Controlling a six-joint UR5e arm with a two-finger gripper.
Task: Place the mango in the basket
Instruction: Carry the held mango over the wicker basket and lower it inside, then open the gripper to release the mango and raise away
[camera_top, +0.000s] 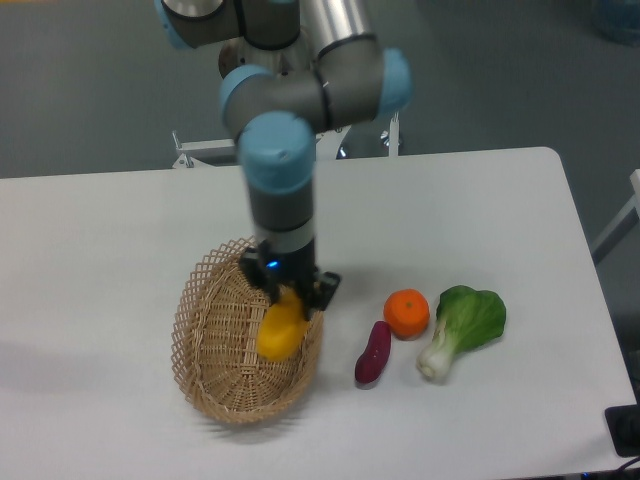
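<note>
While the gripper (287, 293) grips the mango (281, 328), it hangs above the basket (205, 345).

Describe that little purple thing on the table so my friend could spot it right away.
Start at the wicker basket on the white table. Just to its right, left of the round orange and the leafy green vegetable, lies the sweet potato. It is the only purple item, slim and finger-shaped.
</note>
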